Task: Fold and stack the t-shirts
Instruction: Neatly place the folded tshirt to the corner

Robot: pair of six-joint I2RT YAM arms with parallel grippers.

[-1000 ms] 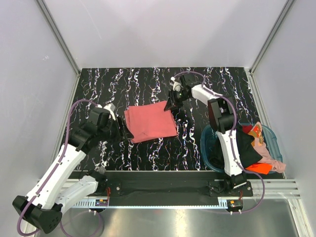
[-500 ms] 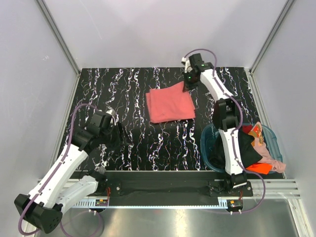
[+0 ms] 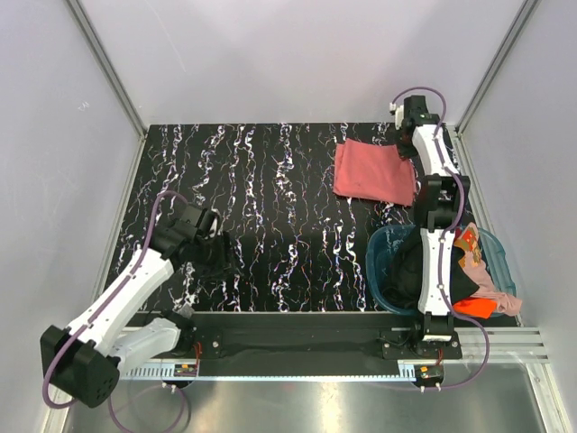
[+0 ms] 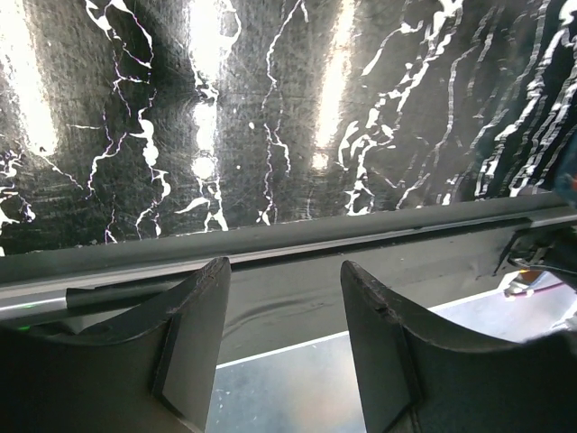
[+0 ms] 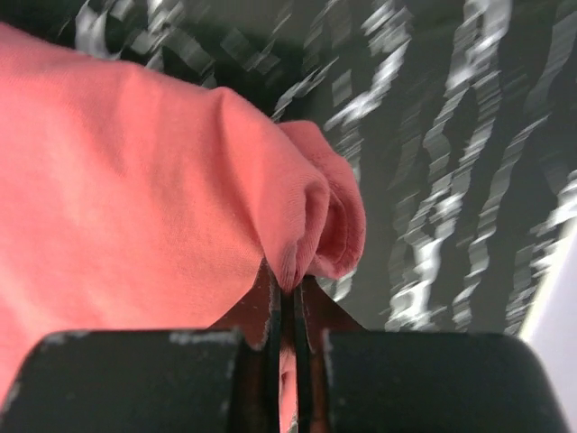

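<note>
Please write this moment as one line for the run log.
right gripper: shut on folded salmon-red t-shirt edge, far right of table | left gripper: open, empty, near front edge | basket: other t-shirts inside

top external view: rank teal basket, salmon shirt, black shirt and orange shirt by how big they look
1. teal basket
2. salmon shirt and black shirt: about alike, and the right arm hides part of the black one
3. orange shirt, only a sliver showing
</note>
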